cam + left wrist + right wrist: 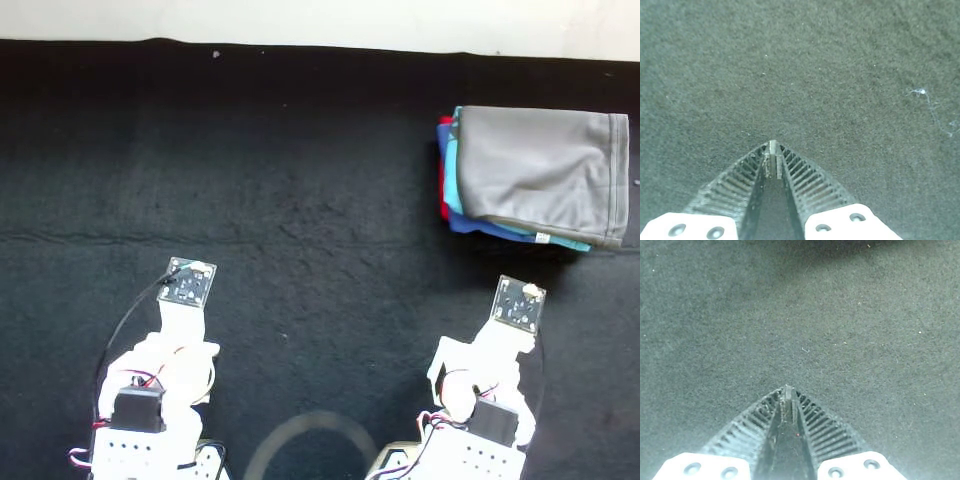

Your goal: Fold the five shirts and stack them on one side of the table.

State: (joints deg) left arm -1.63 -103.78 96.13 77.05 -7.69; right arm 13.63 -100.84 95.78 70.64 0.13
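Observation:
A stack of folded shirts [535, 178] lies at the far right of the black table, a grey shirt [545, 165] on top with teal, blue and red edges showing beneath it. Both arms sit drawn back at the near edge. In the high view the left arm [187, 284] is at the near left and the right arm [519, 304] just in front of the stack. My left gripper [772, 146] is shut with nothing in it, its tips meeting over bare cloth. My right gripper [787, 390] is likewise shut and holds nothing.
Black felt cloth [300, 180] covers the table, with a pale wall strip [320, 20] along the far edge. A loop of cable [300, 440] lies between the arm bases. A small white thread [922, 92] rests on the cloth.

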